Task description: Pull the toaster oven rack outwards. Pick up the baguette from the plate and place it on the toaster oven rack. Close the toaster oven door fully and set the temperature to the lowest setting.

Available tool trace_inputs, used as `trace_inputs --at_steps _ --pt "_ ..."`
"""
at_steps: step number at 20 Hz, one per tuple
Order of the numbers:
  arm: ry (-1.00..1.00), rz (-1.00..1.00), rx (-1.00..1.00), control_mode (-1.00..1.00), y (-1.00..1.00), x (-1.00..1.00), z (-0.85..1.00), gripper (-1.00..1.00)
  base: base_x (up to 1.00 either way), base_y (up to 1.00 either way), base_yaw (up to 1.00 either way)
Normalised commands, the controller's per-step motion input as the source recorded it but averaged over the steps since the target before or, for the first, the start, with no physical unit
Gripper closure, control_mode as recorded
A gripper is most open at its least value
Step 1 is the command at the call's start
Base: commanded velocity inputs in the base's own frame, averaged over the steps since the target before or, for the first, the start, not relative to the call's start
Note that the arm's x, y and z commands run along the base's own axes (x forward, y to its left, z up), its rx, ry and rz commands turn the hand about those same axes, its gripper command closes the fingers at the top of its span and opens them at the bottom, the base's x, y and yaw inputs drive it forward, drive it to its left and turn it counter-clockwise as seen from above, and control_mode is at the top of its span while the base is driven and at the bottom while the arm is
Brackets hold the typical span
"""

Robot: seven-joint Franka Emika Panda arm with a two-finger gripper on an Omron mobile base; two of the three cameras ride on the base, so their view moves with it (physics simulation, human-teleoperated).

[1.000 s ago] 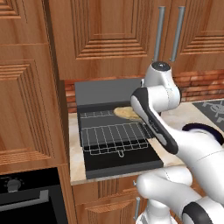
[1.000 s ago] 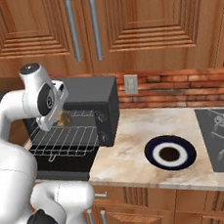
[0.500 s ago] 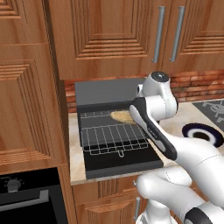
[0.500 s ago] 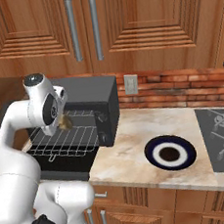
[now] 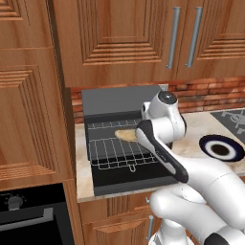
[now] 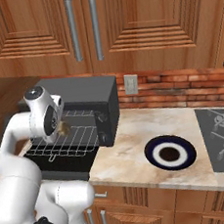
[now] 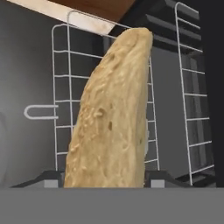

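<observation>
The dark grey toaster oven (image 5: 119, 99) stands on the counter with its door (image 5: 130, 181) folded down flat. The wire rack (image 5: 118, 154) is pulled out over the door. My gripper (image 7: 105, 180) is shut on the golden-tan baguette (image 7: 111, 118), which hangs just above the rack's rear middle part. From the base the baguette (image 5: 125, 135) pokes out to the left of my wrist, over the rack (image 6: 68, 143). The navy-rimmed plate (image 6: 170, 152) lies bare on the counter to the right of the oven (image 6: 84, 90).
The oven's control strip with knobs (image 6: 104, 128) faces front right. A stove top (image 6: 223, 131) lies at the far right, a wall outlet (image 6: 131, 82) on the brick backsplash. A tall wooden cabinet with a built-in black oven (image 5: 28, 217) borders the counter's left end.
My hand has carried the baguette leftward and lower over the pulled-out rack. The plate, rack and door have not moved.
</observation>
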Motion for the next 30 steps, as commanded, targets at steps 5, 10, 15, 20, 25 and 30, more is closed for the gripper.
trace_inputs --at_steps 5,10,15,20,25,30 --pt "0.0 0.04 -0.02 -1.0 0.13 0.13 -0.35 1.0 0.0 0.0 0.0" --pt "0.0 0.05 -0.04 -1.0 0.17 0.13 -0.34 1.0 0.0 0.0 0.0" --pt "0.0 0.06 -0.05 -1.0 0.2 0.18 -0.35 1.0 0.0 0.0 0.0" --pt "0.0 0.08 -0.04 -1.0 0.16 0.21 -0.32 1.0 0.0 0.0 0.0" --pt "0.0 0.09 -0.03 -1.0 0.09 0.23 -0.26 1.0 0.0 0.0 0.0" --pt "0.0 0.1 0.0 -1.0 0.0 0.18 -0.13 1.0 0.0 0.0 0.0"
